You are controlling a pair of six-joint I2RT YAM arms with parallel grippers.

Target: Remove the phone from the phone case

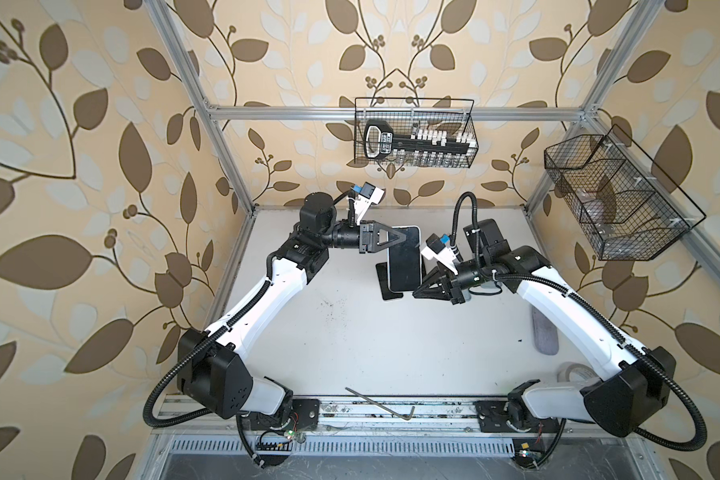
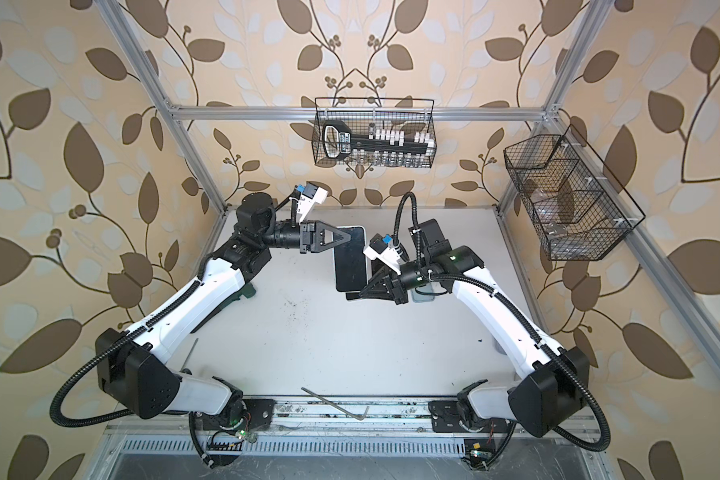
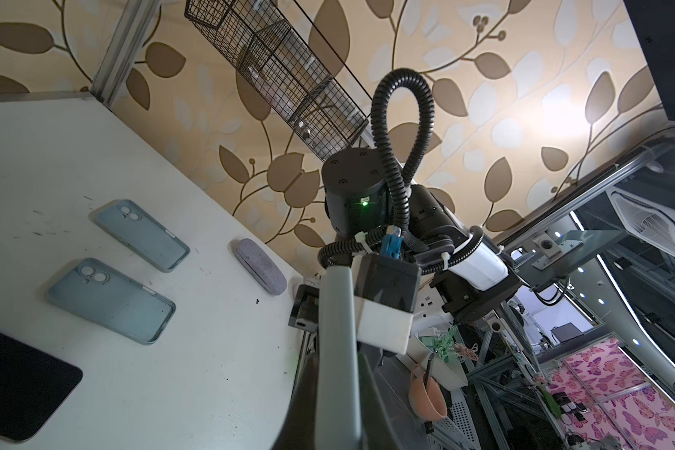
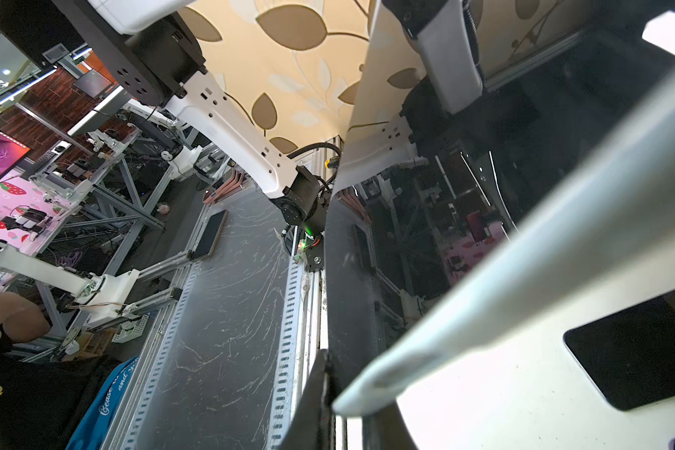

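A phone [image 1: 406,262] with a dark screen hangs above the table in both top views [image 2: 350,266]. A pale phone case [image 1: 419,232] rims it. My left gripper [image 1: 404,240] is shut on its far left corner. In the left wrist view the pale case edge [image 3: 338,350] runs between the two dark fingers of that gripper [image 3: 338,409]. My right gripper [image 1: 414,293] is shut on the near right corner. In the right wrist view, that gripper [image 4: 336,405] pinches the glossy screen [image 4: 445,195] and the pale rim [image 4: 523,253].
A second black phone [image 1: 391,295] lies flat on the table under the held one. Two empty pale blue cases [image 3: 141,233] [image 3: 110,300] and a grey oblong pouch [image 3: 258,267] lie toward the right. An angled key [image 1: 375,401] rests at the front rail. Wire baskets [image 1: 416,133] [image 1: 616,195] hang on the walls.
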